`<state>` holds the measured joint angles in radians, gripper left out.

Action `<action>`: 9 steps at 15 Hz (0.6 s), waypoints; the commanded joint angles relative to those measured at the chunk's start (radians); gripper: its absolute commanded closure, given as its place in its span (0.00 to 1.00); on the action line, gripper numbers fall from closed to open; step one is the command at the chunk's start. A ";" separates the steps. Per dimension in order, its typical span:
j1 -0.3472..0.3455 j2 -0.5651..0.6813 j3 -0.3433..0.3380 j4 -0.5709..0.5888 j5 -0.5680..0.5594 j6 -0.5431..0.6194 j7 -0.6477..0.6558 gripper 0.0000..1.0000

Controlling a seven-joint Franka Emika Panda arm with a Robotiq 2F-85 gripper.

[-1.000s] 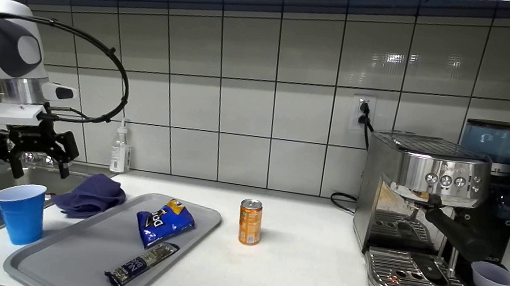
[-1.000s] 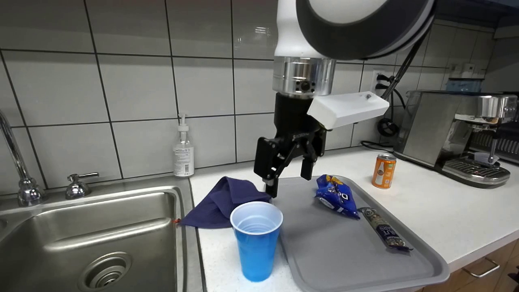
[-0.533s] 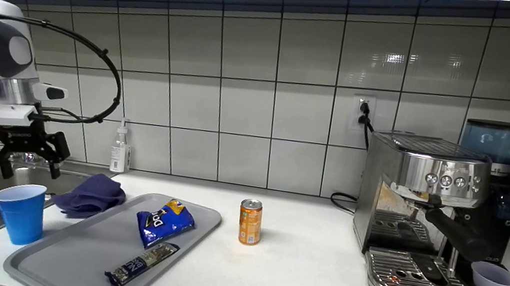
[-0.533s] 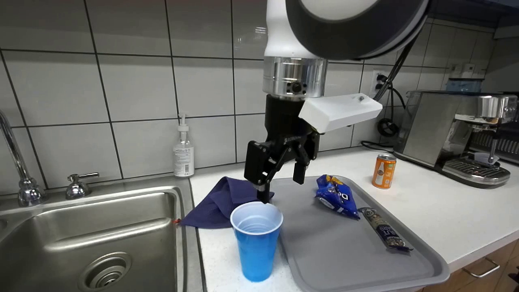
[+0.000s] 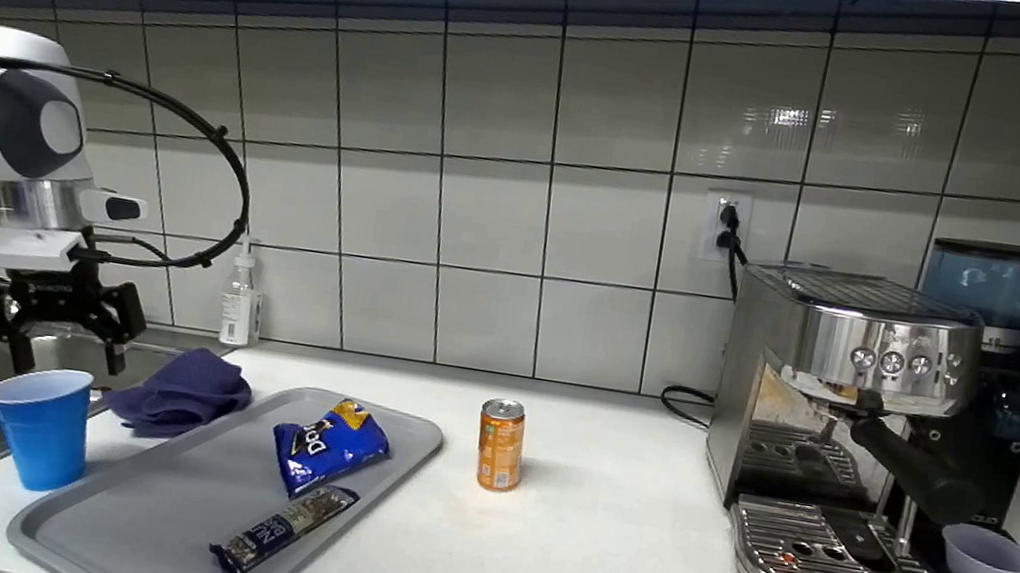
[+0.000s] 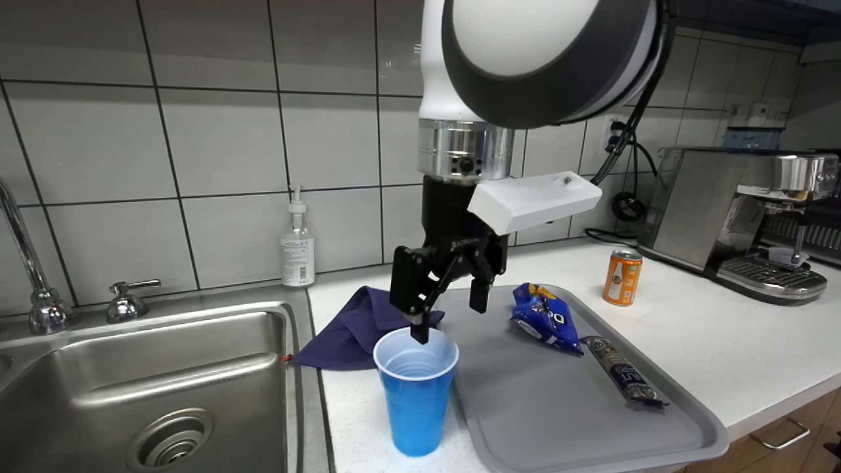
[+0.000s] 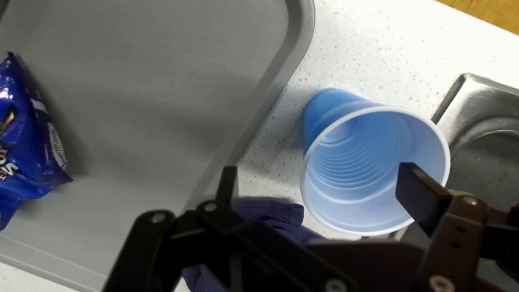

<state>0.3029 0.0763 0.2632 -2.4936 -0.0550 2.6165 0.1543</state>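
Note:
My gripper point(image 5: 68, 364) stands open above the blue plastic cup point(image 5: 47, 440), with nothing held between its fingers. In an exterior view, one fingertip point(image 6: 419, 334) overlaps the far part of the mouth of the cup point(image 6: 417, 414). From the wrist, one finger point(image 7: 419, 194) crosses the mouth of the cup point(image 7: 344, 162), while the other finger point(image 7: 227, 182) lies off to the side, over the tray's edge. Whether a finger touches the cup, I cannot tell. Beside the cup is a crumpled purple cloth point(image 6: 358, 328), partly hidden by the gripper in the wrist view.
A grey tray point(image 6: 545, 407) near the cup carries a blue chip bag point(image 5: 329, 447) and a wrapped bar point(image 5: 287, 528). An orange can point(image 5: 500, 447) stands past the tray, then an espresso machine point(image 5: 839, 417). On the cup's opposite side lies the sink point(image 6: 164, 368); a soap bottle point(image 6: 297, 249) stands behind.
The gripper has come lower and nearer to the cup; in an exterior view it has shifted left and down. It has stayed open. The cup, cloth and tray items have not moved.

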 commanded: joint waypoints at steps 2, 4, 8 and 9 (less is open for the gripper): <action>-0.007 0.058 -0.016 0.043 -0.023 0.008 0.035 0.00; -0.006 0.077 -0.022 0.050 -0.017 0.018 0.028 0.00; -0.002 0.101 -0.030 0.057 -0.012 0.030 0.024 0.00; -0.002 0.105 -0.030 0.058 -0.011 0.030 0.020 0.00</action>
<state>0.3021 0.1624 0.2354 -2.4550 -0.0563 2.6382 0.1578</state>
